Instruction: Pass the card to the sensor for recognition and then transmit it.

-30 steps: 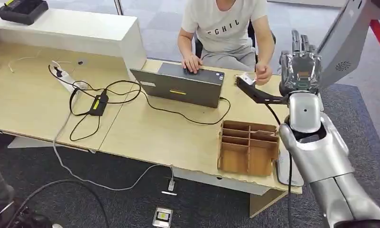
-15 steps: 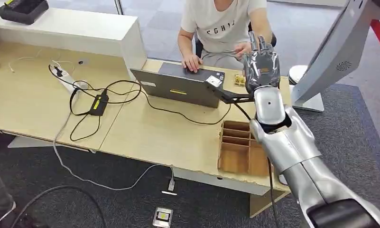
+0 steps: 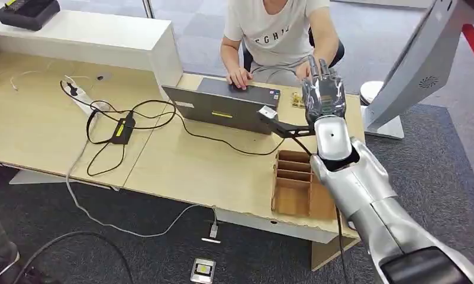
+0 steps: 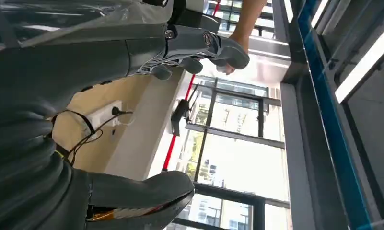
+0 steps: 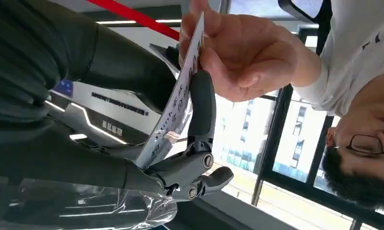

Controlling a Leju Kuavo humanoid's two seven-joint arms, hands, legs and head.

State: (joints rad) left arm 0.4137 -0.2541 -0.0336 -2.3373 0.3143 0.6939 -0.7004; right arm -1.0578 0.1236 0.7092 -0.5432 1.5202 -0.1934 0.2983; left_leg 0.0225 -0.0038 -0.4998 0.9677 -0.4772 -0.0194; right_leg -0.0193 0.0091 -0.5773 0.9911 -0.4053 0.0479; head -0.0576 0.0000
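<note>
The robot's right hand (image 5: 190, 143) holds the card (image 5: 173, 105) up, the person's hand (image 5: 242, 52) already gripping its far end; I'd say only the release is left

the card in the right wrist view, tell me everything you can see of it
The thin white card with dark print looks like paper or light plastic and is seen nearly edge-on, so the print is unreadable. It runs lengthwise along the robot's right hand, lying against a dark finger. At its far end the seated person's hand pinches it between thumb and fingers. It is flat, unbent, raised off the table.
</note>
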